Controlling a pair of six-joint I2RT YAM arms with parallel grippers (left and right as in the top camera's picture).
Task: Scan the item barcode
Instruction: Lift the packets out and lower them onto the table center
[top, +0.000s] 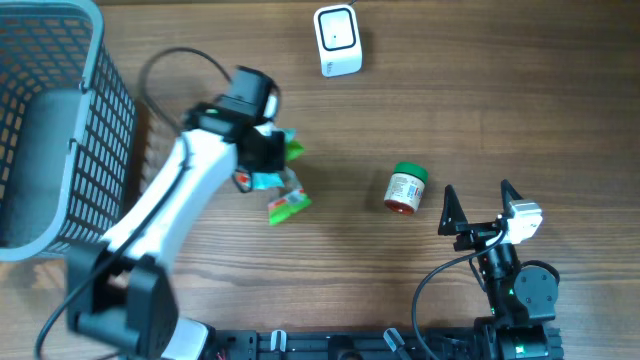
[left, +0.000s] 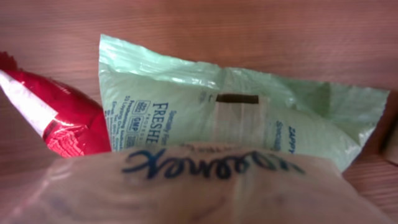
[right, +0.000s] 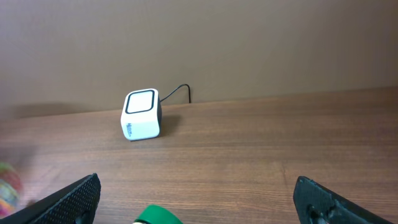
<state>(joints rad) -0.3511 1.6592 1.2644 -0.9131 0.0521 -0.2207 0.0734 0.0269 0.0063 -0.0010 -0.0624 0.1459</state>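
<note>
Pale pouch (left: 205, 186) judged light, soft, crinkly, best pinched at a sealed edge; left gripper (top: 268, 155) jaws closed on the pouch; right gripper (top: 476, 190) jaws spread, empty.

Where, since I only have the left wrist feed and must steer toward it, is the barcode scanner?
Observer: The white scanner stands near the far edge of the table, beyond the packets under the left arm and a little to their right.
Operator: What else lies out there?
Observer: A green-lidded jar lies on its side, further right than the packets.
Operator: Could the right arm get in my way?
Observer: The right gripper is near the front edge beside the jar, its fingers open and empty.
</note>
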